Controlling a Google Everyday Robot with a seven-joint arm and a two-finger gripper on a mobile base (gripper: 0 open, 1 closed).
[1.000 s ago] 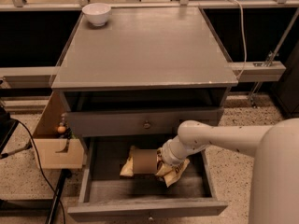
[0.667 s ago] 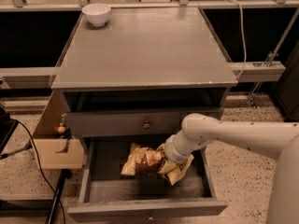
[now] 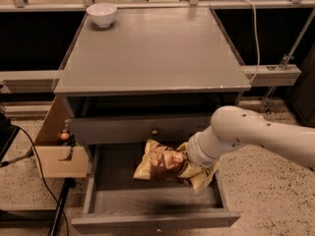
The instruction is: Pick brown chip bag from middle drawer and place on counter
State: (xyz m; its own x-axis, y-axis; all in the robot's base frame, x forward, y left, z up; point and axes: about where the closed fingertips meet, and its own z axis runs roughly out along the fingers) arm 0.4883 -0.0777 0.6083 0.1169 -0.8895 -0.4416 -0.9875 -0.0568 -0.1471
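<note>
The brown chip bag (image 3: 160, 161), dark brown with pale yellow ends, hangs tilted just above the grey tray of the open middle drawer (image 3: 152, 220). My gripper (image 3: 189, 163) reaches in from the right at the bag's right end and is shut on it; my white wrist hides most of the fingers. The counter (image 3: 152, 48) is the flat grey cabinet top above the drawer.
A white bowl (image 3: 102, 14) stands at the counter's back left corner. The closed drawer front with a dark knob (image 3: 154, 130) sits just above the bag. A wooden box (image 3: 59, 156) and a black cable (image 3: 34, 151) are left of the cabinet.
The bag has lifted off the drawer tray and tilted up, moving with my gripper. My arm has risen well up.
</note>
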